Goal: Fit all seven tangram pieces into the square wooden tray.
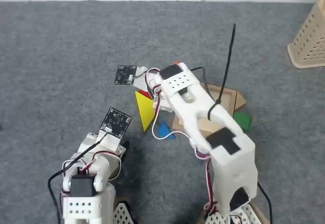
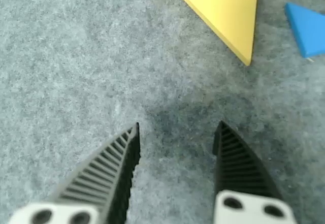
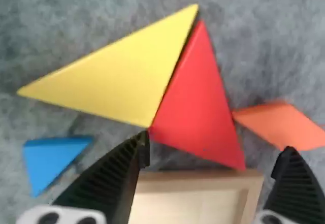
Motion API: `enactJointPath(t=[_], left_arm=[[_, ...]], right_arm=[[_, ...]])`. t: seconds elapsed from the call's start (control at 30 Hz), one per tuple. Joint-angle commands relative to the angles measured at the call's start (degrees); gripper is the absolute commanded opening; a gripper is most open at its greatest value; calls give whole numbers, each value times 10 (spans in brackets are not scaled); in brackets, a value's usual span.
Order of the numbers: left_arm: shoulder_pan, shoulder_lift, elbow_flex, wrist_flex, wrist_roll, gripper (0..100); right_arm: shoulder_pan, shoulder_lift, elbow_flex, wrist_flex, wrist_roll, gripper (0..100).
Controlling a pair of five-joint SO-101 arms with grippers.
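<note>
Across the whole high view, grey carpet (image 1: 61,56) is covering the table. Right of centre in that frame, the square wooden tray (image 1: 229,98) is lying flat, and my right arm is stretching over most of it. The yellow triangle (image 1: 144,109) is resting on the carpet at the frame's centre, outside the tray. One of its short edges is lying against the red triangle (image 3: 195,107), which is sitting right beside the tray's rim. I am holding my right gripper (image 3: 217,147) spread wide above that rim, gripping nothing. The orange parallelogram (image 3: 278,125) is lying near the red triangle's corner. The blue triangle (image 1: 163,130) is sitting just below the yellow one. At lower left, my left gripper (image 2: 177,127) is hovering open and empty over bare carpet.
</note>
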Motion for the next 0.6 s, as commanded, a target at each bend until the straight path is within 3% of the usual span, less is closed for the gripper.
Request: enactJointPath(t=[0.0, 0.3, 0.57], left_arm=[[1, -7, -3, 1, -4, 220], [1, -7, -3, 1, -4, 220], [1, -6, -3, 1, -4, 220]], right_arm=[[-7, 18, -49, -15, 9, 375], [-3, 62, -77, 7, -1, 373], [-1, 62, -98, 86, -143, 373]])
